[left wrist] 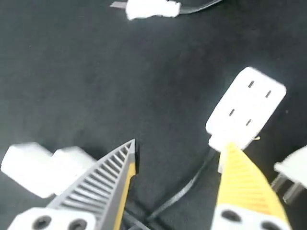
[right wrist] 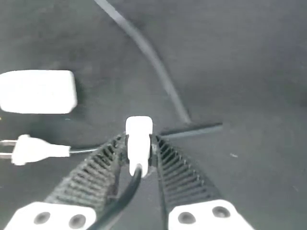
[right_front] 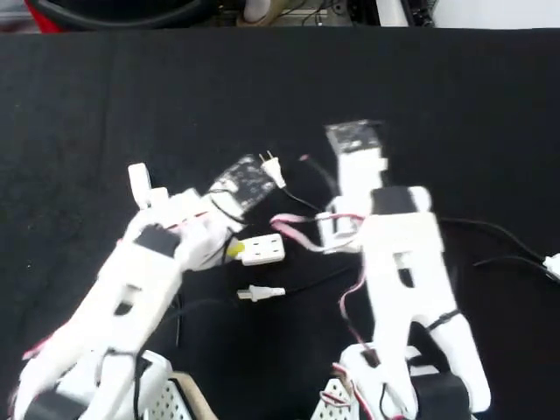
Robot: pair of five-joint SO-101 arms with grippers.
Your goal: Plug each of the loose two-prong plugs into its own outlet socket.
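clamping plug (right wrist: pixel 139 128) along right pincer (right wrist: pixel 139 140), cord (right wrist: pixel 128 189) toward wrist

The right claw (right wrist: pixel 139 140) grips what seems a white plug (right wrist: pixel 139 128).

We are finding wide bare table (right_front: pixel 455 96) lying open beyond both arms. Closer in, room is running tight. The outlet block (right_front: pixel 263 249) is sitting right at the left gripper (left wrist: pixel 180 146), its jaws spread. A loose plug (right_front: pixel 261 293) is lying near the block, leaving a narrow lane. A cable (right wrist: pixel 153 57) is crossing ahead of the right gripper (right wrist: pixel 139 141), which is clamping a held plug (right wrist: pixel 139 132).
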